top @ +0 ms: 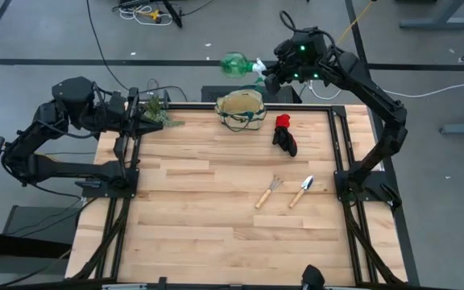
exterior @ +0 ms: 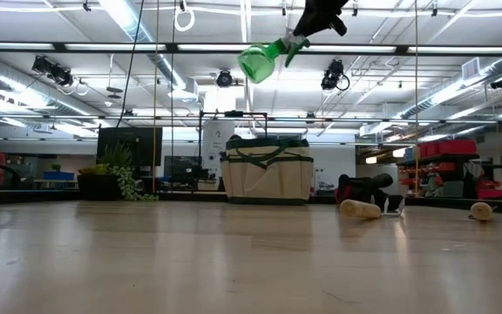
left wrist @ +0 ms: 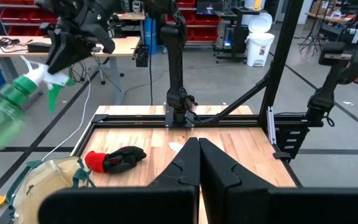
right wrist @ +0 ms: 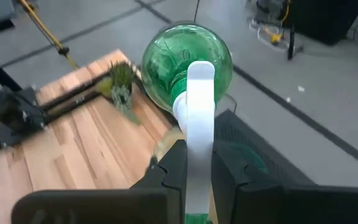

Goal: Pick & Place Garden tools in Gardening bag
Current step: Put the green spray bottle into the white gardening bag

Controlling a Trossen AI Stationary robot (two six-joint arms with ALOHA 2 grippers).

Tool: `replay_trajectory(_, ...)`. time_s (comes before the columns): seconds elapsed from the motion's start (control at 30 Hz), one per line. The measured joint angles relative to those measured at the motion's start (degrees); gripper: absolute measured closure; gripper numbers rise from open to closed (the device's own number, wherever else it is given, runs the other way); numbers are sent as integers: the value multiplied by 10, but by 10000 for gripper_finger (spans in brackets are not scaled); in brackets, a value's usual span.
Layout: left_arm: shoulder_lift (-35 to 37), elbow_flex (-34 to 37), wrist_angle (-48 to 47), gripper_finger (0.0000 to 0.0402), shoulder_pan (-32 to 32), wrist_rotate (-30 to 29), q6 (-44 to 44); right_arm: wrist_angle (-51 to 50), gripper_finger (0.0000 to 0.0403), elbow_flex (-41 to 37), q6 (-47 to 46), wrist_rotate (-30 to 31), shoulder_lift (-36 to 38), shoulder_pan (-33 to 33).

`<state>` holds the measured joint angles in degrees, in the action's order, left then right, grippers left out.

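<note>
- The right gripper (top: 274,74) hangs high above the table's far edge, its fingers clamped on the white head of the green spray bottle (top: 236,64).
- The gardening bag (top: 241,109) sits just below and beside the bottle.
- The glove (top: 284,134), rake (top: 269,192) and trowel (top: 301,191) lie on the table (top: 200,209).
- The left gripper (left wrist: 197,163) waits closed, seemingly just beside the plant (top: 158,111).

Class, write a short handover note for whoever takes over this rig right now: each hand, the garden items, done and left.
Right hand: shut on the green spray bottle, held high beyond the table's far edge, near the gardening bag.
Left hand: shut, empty, waiting at the far-left corner.
On the table: glove, hand rake, trowel.
Done: bottle lifted.
Left: bag the bottle, then the other three.
</note>
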<state>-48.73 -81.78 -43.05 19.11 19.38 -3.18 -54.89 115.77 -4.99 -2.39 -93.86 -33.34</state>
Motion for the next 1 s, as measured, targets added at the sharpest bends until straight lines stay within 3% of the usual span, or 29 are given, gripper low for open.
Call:
replay_trajectory(0.53, 0, 0, 0, 399, 0, 0, 0, -114, 360, 0, 31, 0, -38, -9)
replay_trajectory(1.0, 0, 0, 0, 399, 0, 0, -1, -170, 360, 0, 171, 36, -85, -9)
